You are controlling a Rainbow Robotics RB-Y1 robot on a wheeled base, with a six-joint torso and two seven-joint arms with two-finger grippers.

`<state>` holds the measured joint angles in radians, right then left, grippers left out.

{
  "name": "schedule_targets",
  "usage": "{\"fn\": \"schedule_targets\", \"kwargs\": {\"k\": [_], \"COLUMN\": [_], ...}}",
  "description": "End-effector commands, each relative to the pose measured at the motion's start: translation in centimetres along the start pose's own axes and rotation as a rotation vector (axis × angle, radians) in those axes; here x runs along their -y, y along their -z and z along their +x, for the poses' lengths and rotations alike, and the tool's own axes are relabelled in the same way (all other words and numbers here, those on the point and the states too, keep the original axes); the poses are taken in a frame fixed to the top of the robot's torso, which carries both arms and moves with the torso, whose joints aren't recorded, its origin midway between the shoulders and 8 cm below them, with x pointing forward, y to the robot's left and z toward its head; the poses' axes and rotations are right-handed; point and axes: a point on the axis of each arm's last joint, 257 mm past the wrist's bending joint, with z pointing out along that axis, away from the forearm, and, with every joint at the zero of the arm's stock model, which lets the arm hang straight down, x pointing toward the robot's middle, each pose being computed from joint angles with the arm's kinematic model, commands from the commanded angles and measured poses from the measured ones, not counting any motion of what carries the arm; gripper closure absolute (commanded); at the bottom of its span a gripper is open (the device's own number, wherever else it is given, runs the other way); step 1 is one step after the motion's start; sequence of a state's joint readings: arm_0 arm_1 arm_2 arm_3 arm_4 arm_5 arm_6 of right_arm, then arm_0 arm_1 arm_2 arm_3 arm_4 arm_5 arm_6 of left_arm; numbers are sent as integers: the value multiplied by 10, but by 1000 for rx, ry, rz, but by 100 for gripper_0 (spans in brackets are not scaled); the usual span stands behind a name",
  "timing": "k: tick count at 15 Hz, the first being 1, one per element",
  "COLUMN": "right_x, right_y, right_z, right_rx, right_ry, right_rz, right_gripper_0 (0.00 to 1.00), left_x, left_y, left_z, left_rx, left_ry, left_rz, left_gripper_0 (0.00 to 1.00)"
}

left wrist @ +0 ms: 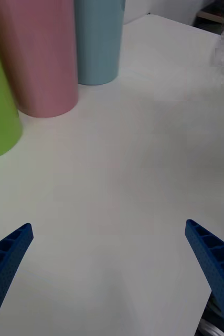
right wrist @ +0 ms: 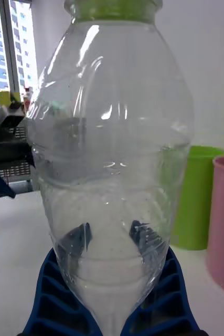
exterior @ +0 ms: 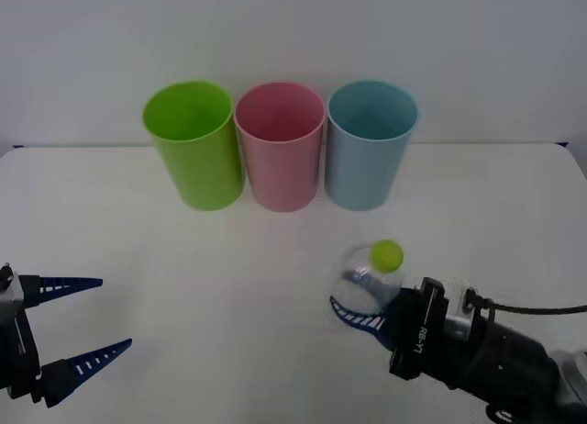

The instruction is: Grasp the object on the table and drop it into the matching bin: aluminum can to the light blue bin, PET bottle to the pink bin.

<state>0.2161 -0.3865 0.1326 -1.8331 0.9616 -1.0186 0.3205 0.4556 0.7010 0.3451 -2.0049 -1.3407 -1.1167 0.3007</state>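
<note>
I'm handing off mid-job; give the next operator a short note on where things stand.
Right gripper: fingers closed around the PET bottle, upright well above the table on the right side, in front of the light blue bin.
Left gripper: open, idle at the left.
Done: bottle grasped.
Left: carry it to the pink bin, the middle one beside the lime-green cup, and release.

Plain white wall (exterior: pixel 293 29), window (right wrist: pixel 7 52) showing buildings outside
</note>
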Motion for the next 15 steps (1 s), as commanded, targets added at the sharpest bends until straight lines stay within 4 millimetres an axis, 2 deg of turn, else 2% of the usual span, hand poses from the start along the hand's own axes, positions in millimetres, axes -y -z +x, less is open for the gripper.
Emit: {"fn": "schedule_targets", "kwargs": {"k": [1, 4, 6, 11, 13, 15], "right_x": [15, 30, 42, 75, 92, 117], "right_y": [-16, -36, -50, -98, -116, -137], "right_z": [-46, -94, -112, -139, -141, -144], "right_rx": [37, 65, 72, 81, 77, 76], "right_ry": [21, 29, 44, 51, 41, 44], "right_rz": [49, 113, 152, 212, 223, 247], "right_gripper_0": [100, 100, 100, 100, 100, 100], "left_x": [0, 0, 0, 0, 0, 0], "left_y": [0, 0, 0, 0, 0, 0], "left_z": [0, 0, 0, 0, 0, 0], "left_rx": [0, 0, 0, 0, 0, 0], "left_ry": [0, 0, 0, 0, 0, 0], "left_rz": [0, 0, 0, 0, 0, 0], "left_gripper_0": [0, 0, 0, 0, 0, 0]}}
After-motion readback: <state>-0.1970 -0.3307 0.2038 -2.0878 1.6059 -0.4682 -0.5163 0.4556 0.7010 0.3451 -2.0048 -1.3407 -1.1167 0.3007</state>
